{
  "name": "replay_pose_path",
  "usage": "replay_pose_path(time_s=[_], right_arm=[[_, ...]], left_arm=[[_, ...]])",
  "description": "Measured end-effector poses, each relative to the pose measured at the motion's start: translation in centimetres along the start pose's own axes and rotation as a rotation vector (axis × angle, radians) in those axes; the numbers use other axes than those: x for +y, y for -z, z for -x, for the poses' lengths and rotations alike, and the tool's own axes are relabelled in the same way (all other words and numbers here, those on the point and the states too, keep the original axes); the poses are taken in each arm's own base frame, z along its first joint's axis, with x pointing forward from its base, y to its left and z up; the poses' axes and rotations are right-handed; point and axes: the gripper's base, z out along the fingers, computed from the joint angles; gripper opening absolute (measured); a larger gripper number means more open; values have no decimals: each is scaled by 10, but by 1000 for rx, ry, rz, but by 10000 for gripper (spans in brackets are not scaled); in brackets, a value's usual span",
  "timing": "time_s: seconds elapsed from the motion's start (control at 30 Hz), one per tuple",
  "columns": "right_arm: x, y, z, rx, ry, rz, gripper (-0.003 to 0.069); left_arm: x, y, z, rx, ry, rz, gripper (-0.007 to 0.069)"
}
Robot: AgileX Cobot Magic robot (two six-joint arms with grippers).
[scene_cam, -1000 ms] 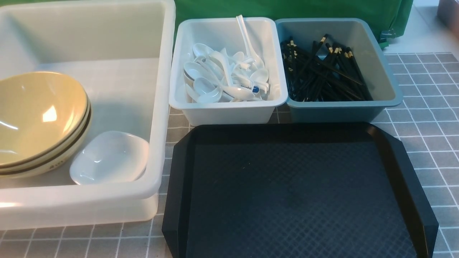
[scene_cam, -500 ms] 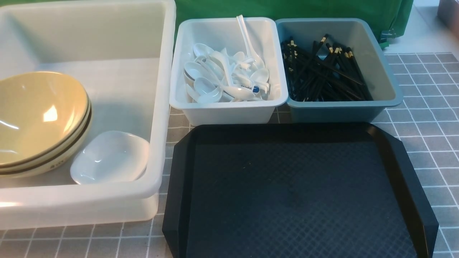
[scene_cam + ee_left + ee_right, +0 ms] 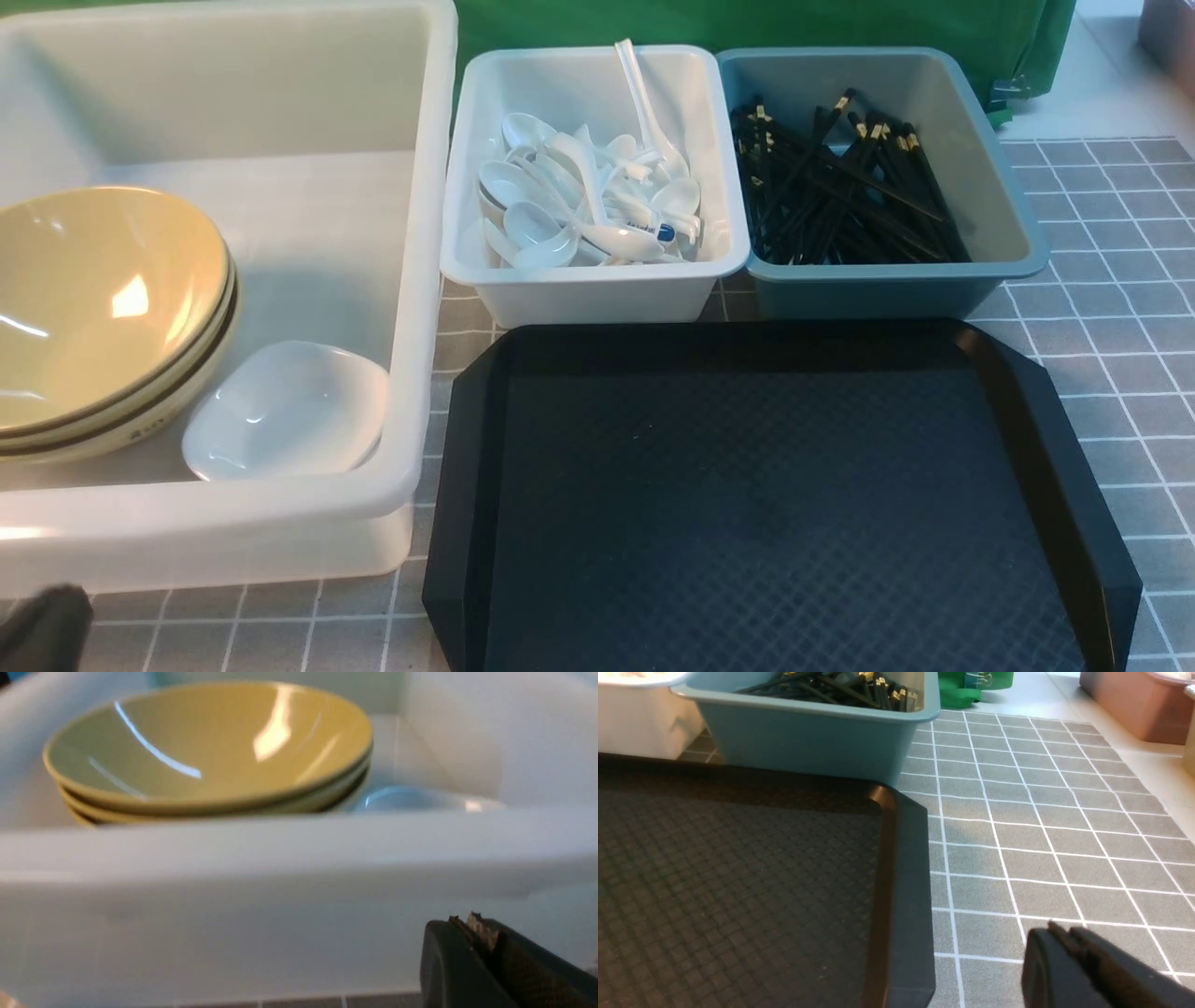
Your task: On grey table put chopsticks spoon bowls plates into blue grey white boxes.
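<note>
Left gripper (image 3: 472,926): jaws closed, empty, beside large translucent white plastic box (image 3: 411,280) holding stacked yellow bowls (image 3: 103,308). Right gripper (image 3: 1057,933): jaws near-closed, empty, over grey gridded table (image 3: 1041,826) beside black textured tray (image 3: 738,872).

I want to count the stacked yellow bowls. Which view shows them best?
The left wrist view: the yellow bowls show side-on, three rims stacked. The front view looks down into the top bowl, its left side cropped. The right wrist view misses them.
</note>
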Motion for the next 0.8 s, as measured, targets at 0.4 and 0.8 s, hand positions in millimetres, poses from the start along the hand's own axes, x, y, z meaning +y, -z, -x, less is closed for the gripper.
replay_pose_path(time_s=[0.4,0.8], right_arm=[[0,0,0,0,0,0,85],[0,0,0,0,0,0,98]], left_arm=[[0,0,1,-14,16,0,-8],[0,0,1,-16,22,1,-8]])
